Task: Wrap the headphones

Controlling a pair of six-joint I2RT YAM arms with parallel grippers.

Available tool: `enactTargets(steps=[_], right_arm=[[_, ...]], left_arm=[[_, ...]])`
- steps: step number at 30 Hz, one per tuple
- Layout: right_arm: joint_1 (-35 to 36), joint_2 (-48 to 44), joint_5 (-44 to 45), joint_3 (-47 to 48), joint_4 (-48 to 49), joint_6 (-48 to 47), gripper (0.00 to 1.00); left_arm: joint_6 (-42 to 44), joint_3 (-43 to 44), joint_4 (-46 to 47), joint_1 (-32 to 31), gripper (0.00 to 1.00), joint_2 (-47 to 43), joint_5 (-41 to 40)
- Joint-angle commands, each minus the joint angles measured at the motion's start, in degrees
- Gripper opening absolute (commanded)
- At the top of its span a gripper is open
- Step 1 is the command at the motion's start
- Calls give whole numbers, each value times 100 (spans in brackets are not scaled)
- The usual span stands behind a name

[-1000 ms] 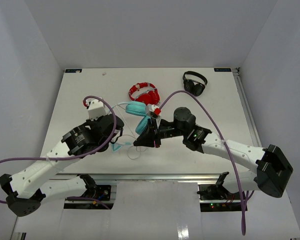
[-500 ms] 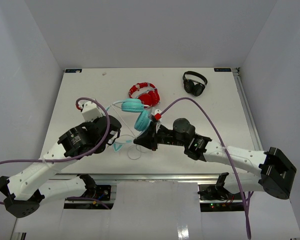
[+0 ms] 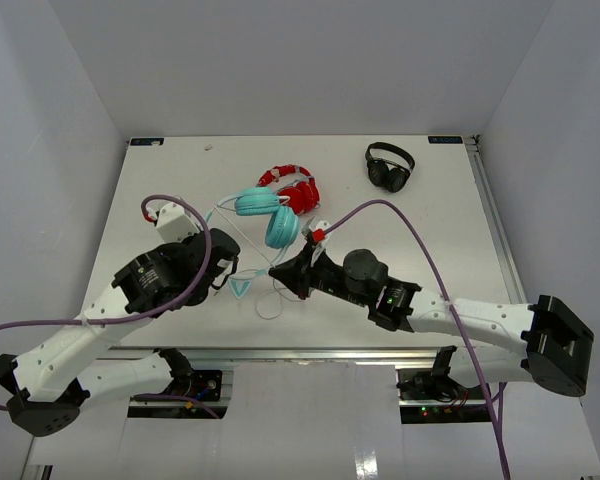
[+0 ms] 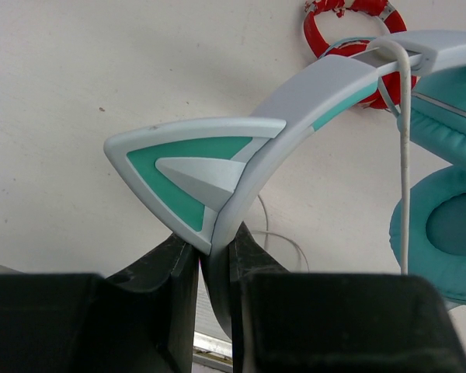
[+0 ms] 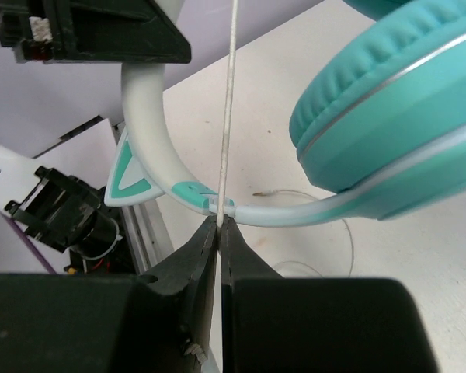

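The teal headphones (image 3: 270, 213) hang lifted between my two grippers, ear cups side by side near the red pair. My left gripper (image 4: 213, 242) is shut on the pale headband (image 4: 303, 97), just below a teal cat-ear point (image 4: 182, 167). From above, that gripper (image 3: 226, 270) is left of the cups. My right gripper (image 5: 219, 224) is shut on the thin white cable (image 5: 230, 93), right under the headband (image 5: 144, 116) and beside a teal ear cup (image 5: 396, 132). In the top view the right gripper (image 3: 280, 276) sits just below the cups. Slack cable (image 3: 269, 306) loops on the table.
Red headphones (image 3: 292, 186) lie just behind the teal pair, almost touching them. Black headphones (image 3: 390, 165) lie at the far right of the white table (image 3: 160, 180). Purple cables arc over both arms. The table's metal front rail (image 3: 310, 353) runs close in front of the slack cable.
My right gripper has shifted slightly away from me, and the teal headphones have moved with it. The ear cups have swung further from me, up against the red pair. Both grips are unchanged.
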Motion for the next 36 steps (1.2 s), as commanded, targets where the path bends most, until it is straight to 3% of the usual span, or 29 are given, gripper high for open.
enactTargets(steps=[1, 20, 28, 36], right_arm=[[31, 117, 1248, -171, 88, -142, 8], [177, 540, 2781, -405, 426, -198, 8], [198, 839, 2877, -460, 1002, -346, 28], [255, 985, 2592, -708, 1770, -690, 39]], left_arm=[[-735, 497, 127, -5, 0, -43, 108], [-1548, 874, -778, -5, 0, 621, -155], [-1795, 1115, -955, -5, 0, 901, -4], [-1815, 1192, -909, -5, 0, 997, 47]])
